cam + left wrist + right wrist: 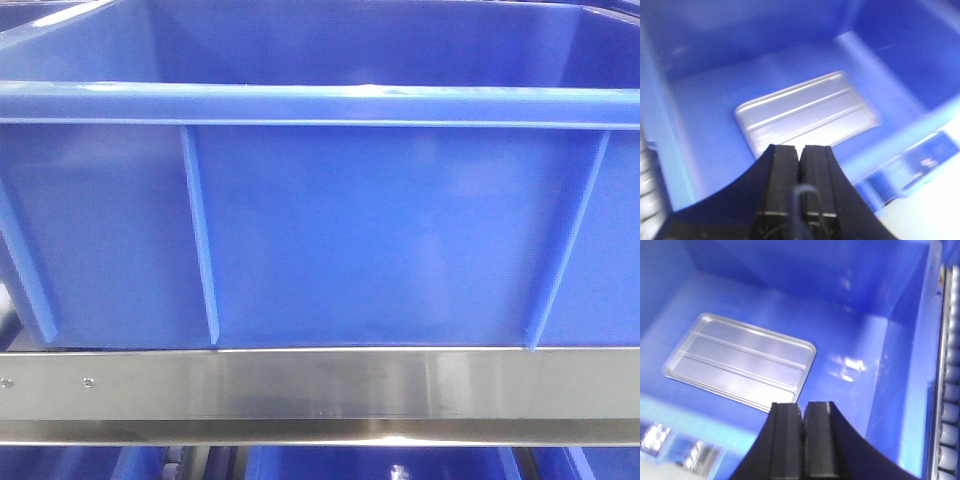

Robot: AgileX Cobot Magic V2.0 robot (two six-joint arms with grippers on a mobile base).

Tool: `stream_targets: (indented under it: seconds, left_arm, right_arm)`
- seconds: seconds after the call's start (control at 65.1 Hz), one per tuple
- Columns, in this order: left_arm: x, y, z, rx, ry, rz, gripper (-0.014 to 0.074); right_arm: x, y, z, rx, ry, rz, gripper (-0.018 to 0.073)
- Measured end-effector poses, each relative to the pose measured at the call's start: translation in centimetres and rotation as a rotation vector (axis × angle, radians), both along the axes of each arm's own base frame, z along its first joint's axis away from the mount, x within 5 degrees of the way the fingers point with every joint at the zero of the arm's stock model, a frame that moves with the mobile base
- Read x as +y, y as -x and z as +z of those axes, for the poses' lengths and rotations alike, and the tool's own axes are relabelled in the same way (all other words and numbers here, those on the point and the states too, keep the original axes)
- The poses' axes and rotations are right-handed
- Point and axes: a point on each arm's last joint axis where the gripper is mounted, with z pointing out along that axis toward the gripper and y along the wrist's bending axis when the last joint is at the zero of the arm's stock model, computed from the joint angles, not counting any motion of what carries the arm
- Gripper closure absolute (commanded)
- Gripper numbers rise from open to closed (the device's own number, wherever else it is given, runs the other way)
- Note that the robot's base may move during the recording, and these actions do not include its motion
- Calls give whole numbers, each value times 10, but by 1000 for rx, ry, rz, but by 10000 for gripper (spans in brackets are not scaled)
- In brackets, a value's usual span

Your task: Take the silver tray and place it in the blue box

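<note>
One blue box [400,230] fills the front view, sitting on a steel shelf rail [320,385]. Inside it, one silver tray [740,360] lies flat on the floor, two ribs showing. Two grippers, left gripper [800,155] and right gripper [802,412], hang above it, fingers pressed together, holding nothing.
</note>
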Motion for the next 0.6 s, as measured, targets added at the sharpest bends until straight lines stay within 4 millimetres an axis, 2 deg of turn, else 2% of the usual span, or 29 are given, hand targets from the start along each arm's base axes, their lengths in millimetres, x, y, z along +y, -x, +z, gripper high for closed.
stream_targets:
  seconds: [0.138, 0.276, 0.599]
  left_arm:
    - [18, 24, -11, -48, 54, -70, 691]
    - [28, 34, -24, -59, 70, -101, 691]
    - [28, 36, -27, -42, 88, -108, 691]
  right_arm:
    - [-15, 25, -22, -70, -2, 17, 508]
    - [-23, 40, -40, -131, -22, 30, 508]
    - [-23, 42, -41, -183, -41, 44, 508]
